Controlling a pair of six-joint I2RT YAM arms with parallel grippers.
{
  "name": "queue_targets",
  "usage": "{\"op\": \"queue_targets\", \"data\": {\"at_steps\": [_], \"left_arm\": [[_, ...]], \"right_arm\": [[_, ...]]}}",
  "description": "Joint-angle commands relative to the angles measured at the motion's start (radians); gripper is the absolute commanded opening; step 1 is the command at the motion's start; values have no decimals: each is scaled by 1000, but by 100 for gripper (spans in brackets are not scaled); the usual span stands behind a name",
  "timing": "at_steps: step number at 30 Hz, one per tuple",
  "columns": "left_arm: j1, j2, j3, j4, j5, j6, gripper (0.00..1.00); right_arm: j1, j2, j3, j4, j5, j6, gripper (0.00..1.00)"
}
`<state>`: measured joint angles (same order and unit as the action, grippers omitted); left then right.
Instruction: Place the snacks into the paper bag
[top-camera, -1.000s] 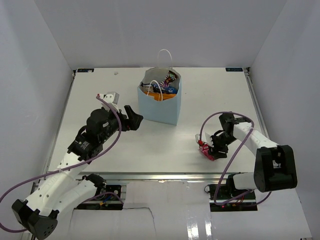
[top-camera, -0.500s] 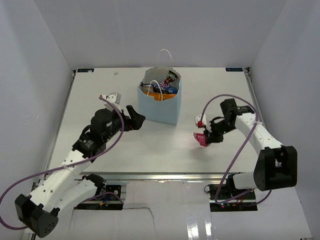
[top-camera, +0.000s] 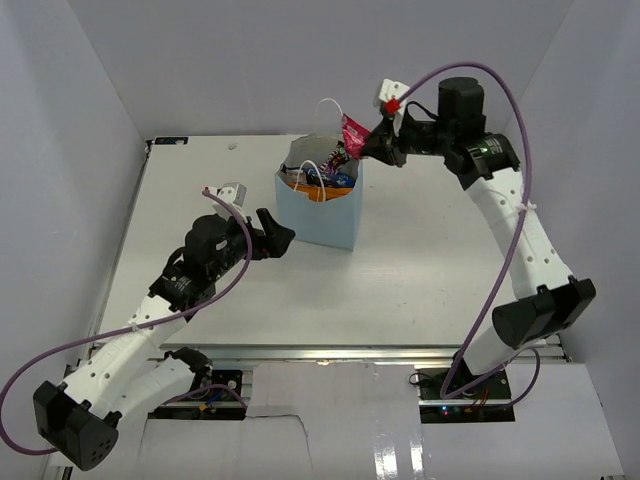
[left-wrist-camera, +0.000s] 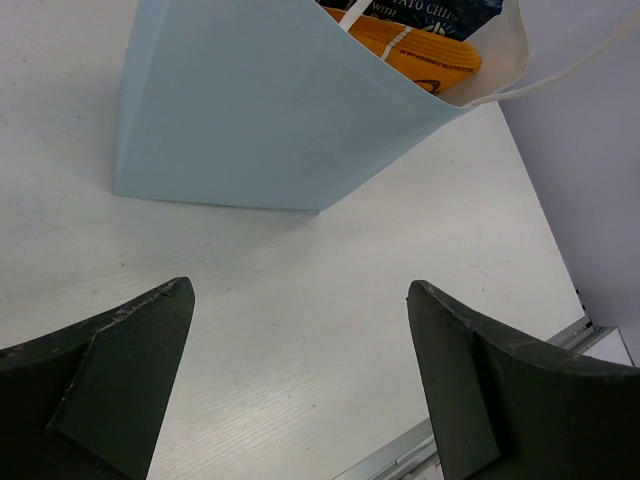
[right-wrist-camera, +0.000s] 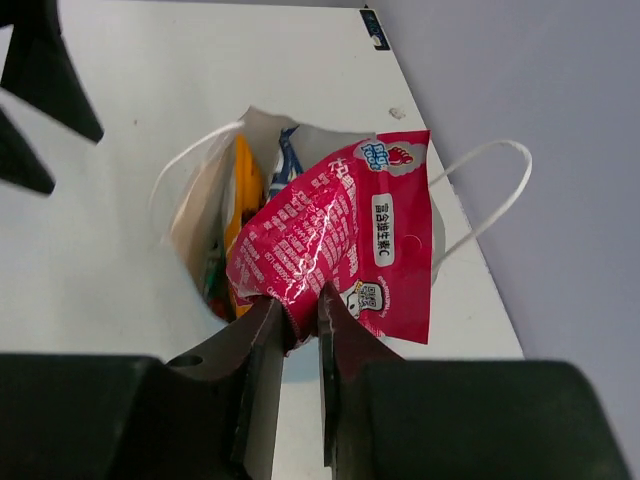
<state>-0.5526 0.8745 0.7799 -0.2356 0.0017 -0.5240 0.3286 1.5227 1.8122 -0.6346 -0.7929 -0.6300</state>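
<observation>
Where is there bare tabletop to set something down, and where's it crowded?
Free: table right of the paper bag, and the strip before it. Crowded: the bag's mouth under the right gripper's pink-red packet, and around the left gripper.

Bench (top-camera: 420, 230): flat white top, matt, enclosed left, far and right by white wall panels (top-camera: 90, 110). Standing directly on it: the pale blue paper bag (top-camera: 320, 212), upright, mouth open, base flat on the surface, placed near the middle toward the far edge. A small faint mark (top-camera: 232, 147) shows near the far left corner.
</observation>
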Motion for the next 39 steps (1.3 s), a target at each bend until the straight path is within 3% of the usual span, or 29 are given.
{"op": "queue_targets", "data": {"at_steps": [1,11,12,13,15,20,22,26,30,34,39], "left_arm": [[5,-14,24,22,35,-7,98],[5,-95,-14,-11,18,-50,98],[5,-98,-16,-16,14,-53,98],[5,-101,-19,-16,14,-54,98],[5,-103,-18,-18,14,-56,98],[5,-103,-8,-7,43,-41,98],[5,-98,-4,-5,47,-24,98],[5,-89,10,1,38,4,98],[5,-66,22,12,35,30,98],[5,-63,30,5,38,53,98],[5,-83,4,1,55,48,98]], "right_arm": [[84,123,76,163,150,259,8],[224,300,153,282,486,315,10],[228,307,153,294,554,323,20],[228,318,159,297,551,332,46],[227,303,156,282,520,307,77],[208,189,79,260,503,293,98],[181,128,40,234,572,328,90],[72,-10,-128,208,562,383,90],[-112,-174,-345,199,578,490,90],[-224,-353,-558,181,705,539,90],[-276,-496,-686,133,856,566,90]]}}
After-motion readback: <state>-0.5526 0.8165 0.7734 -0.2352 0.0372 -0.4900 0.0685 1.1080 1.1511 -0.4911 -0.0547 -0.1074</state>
